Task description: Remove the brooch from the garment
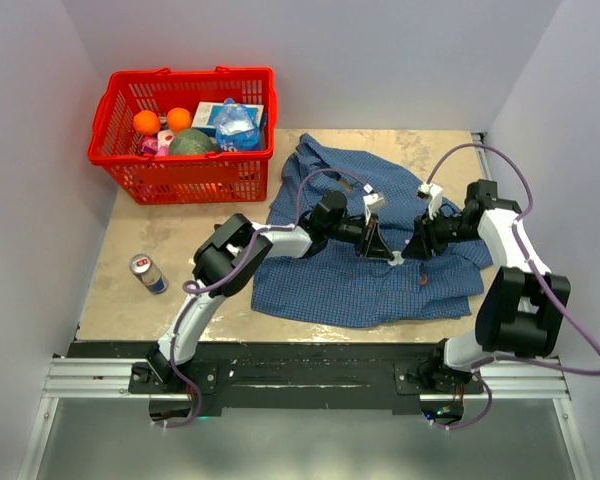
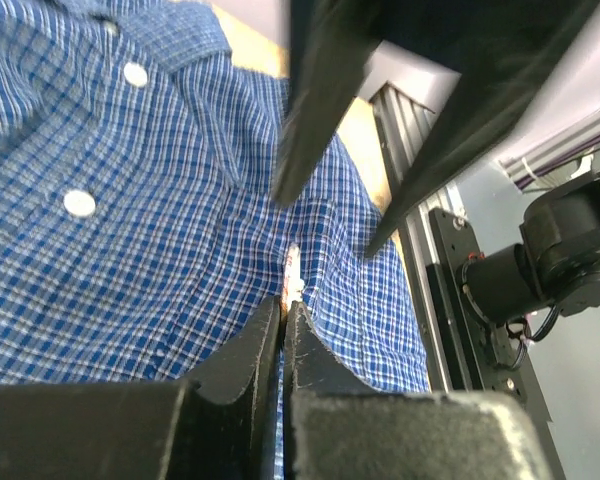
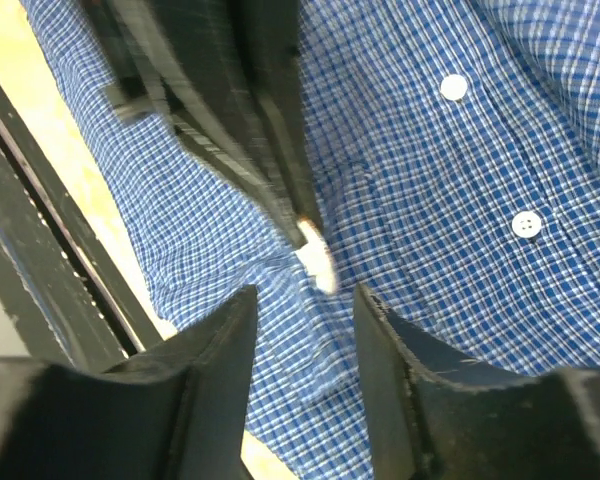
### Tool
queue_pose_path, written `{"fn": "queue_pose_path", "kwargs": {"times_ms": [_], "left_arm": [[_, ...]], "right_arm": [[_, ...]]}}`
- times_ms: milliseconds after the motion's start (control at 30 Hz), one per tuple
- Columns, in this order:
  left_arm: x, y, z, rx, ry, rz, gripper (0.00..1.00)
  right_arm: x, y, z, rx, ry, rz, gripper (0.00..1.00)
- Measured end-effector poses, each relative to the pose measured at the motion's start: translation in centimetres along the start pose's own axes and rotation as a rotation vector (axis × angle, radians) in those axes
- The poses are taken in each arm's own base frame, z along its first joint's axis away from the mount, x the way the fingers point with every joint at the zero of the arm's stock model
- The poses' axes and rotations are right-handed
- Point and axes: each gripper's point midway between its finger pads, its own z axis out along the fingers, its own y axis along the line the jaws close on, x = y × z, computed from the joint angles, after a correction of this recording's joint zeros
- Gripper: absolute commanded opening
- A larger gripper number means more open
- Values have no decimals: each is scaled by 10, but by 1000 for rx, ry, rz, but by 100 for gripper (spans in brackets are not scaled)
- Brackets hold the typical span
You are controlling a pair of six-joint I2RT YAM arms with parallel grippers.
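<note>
The garment point(image 1: 365, 265), a blue checked shirt, lies spread on the table and fills both wrist views point(image 2: 130, 250) point(image 3: 450, 190). My left gripper point(image 1: 380, 245) is shut on the small white brooch; a small pale bit point(image 2: 292, 270) sticks out at its tips. My right gripper point(image 1: 408, 250) is open and hovers right over that pinch point(image 3: 305, 290), with the pale bit point(image 3: 317, 265) between its fingers. A tiny reddish-brown speck sits on the shirt just in front of the right gripper. It does not show in the wrist views.
A red basket point(image 1: 185, 180) with fruit and packets stands at the back left. A drink can point(image 1: 148, 273) lies left of the shirt. White shirt buttons point(image 2: 79, 203) point(image 3: 454, 87) show near the grippers. The black rail point(image 1: 300, 365) runs along the near edge.
</note>
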Motion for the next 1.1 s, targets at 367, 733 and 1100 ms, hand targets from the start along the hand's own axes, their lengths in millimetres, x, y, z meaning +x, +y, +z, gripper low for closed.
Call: {"fn": "queue_pose_path", "kwargs": {"times_ms": [367,733,1100], "left_arm": [[-15,-4,-11,-78,24,19,0],[-22,-5,-17,-107,29,25,0],[-20,-3,-21,-106,40,34,0]], "right_arm": [[8,14,4,14,48,-144,51],[29,13,14,-7,114,-181,28],[16,10,13,7,85,-153,48]]}}
